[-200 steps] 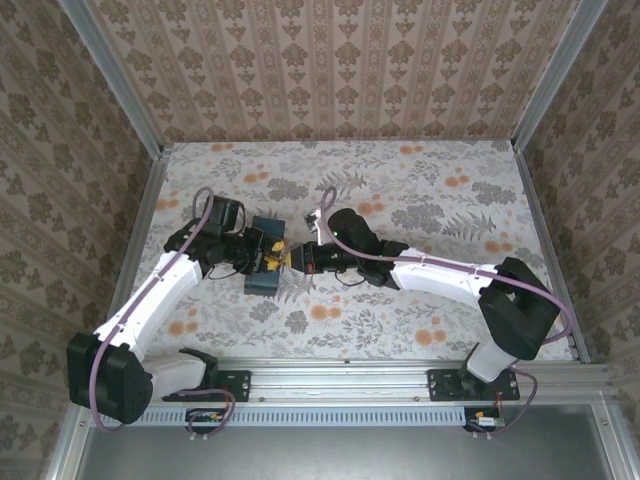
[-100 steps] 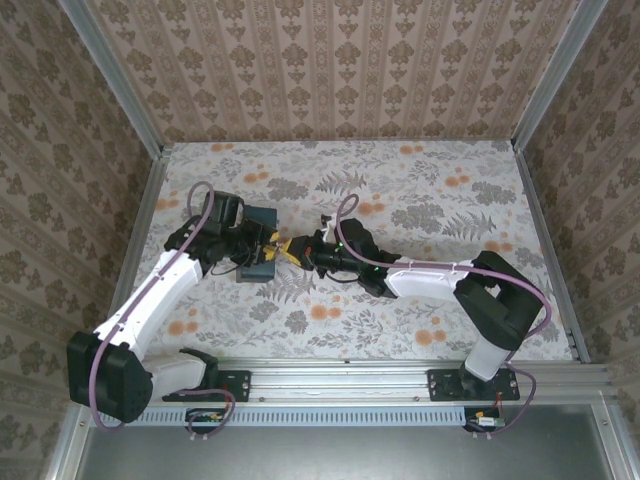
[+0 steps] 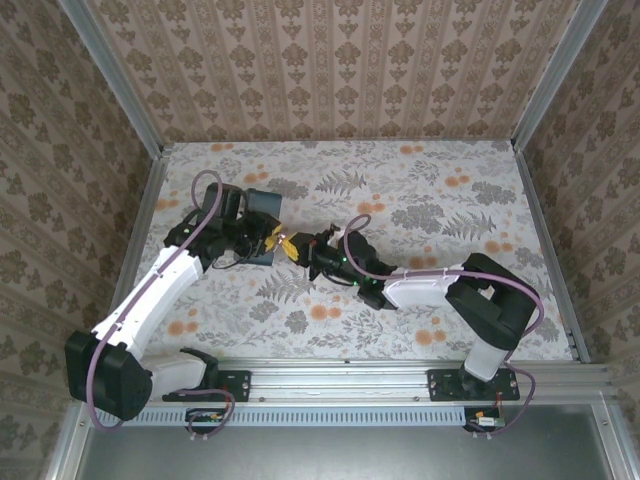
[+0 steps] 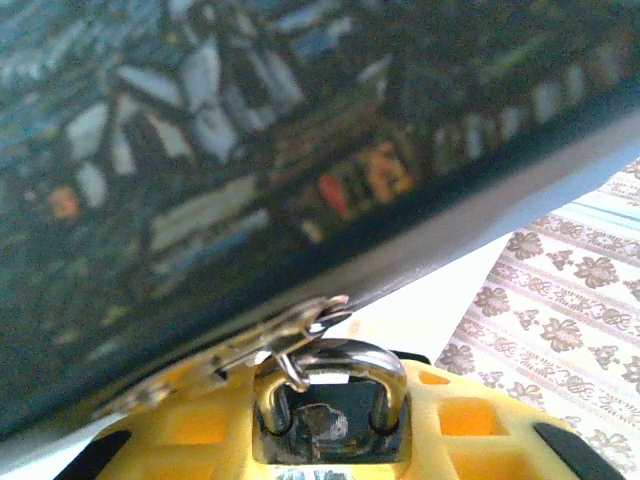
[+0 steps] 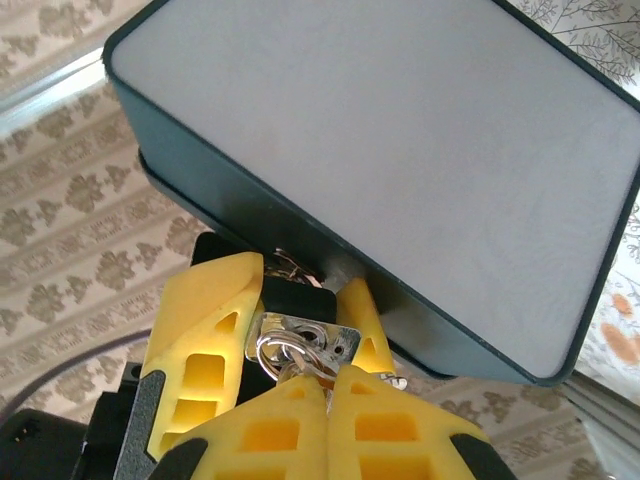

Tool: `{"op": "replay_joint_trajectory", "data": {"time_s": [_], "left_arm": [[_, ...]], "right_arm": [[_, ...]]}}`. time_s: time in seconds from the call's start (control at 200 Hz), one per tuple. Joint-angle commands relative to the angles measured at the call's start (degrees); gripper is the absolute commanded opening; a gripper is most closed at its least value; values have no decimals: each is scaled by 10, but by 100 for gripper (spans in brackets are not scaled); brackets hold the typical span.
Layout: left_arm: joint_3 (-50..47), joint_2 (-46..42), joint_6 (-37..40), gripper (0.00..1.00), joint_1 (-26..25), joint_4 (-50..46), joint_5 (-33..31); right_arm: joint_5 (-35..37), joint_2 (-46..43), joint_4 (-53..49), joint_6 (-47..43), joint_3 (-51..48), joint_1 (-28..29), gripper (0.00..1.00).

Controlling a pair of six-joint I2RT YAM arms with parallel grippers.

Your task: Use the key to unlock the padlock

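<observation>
The little padlock hangs from the edge of the box with the left gripper squeezed around it, and the right gripper, pinched shut on the key just below the box, should turn the key gently and straight so it does not slip out.

Top view: even diffuse overhead light, floral-patterned table bright, shadows faint and soft, focus sharp. Left wrist: dark blue swirl-patterned box dim and badly out of focus; glints on small grey metal padlock; gap behind blown out white. Right wrist: crisp, evenly lit
</observation>
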Motion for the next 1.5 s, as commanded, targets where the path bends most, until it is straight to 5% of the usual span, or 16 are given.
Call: {"op": "replay_joint_trajectory", "data": {"time_s": [0.0, 0.19, 0.335, 0.525, 0.67, 0.83, 1.21, 1.495], "left_arm": [[12, -21, 33, 0, -37, -10, 107], [-4, -30, 32, 0, -25, -7, 115], [-9, -36, 34, 0, 1, -19, 139], [-6, -42, 48, 0, 33, -46, 172], [-4, -43, 61, 0, 44, -61, 174], [-7, -39, 65, 0, 50, -66, 196], [4, -34, 55, 0, 55, -72, 212], [13, -27, 58, 0, 56, -81, 216]], "right_arm": [[103, -8, 25, 137, -4, 14, 0], [99, -17, 52, 123, -15, 4, 1], [-30, -29, 16, -19, -22, -41, 22], [-133, -86, -103, -243, -68, -79, 25], [-164, -180, -324, -574, -28, -104, 26], [-100, -271, -511, -1031, 52, -47, 26], [125, -210, -285, -1583, -23, 86, 37], [168, -158, -124, -1751, -43, 98, 37]]}}
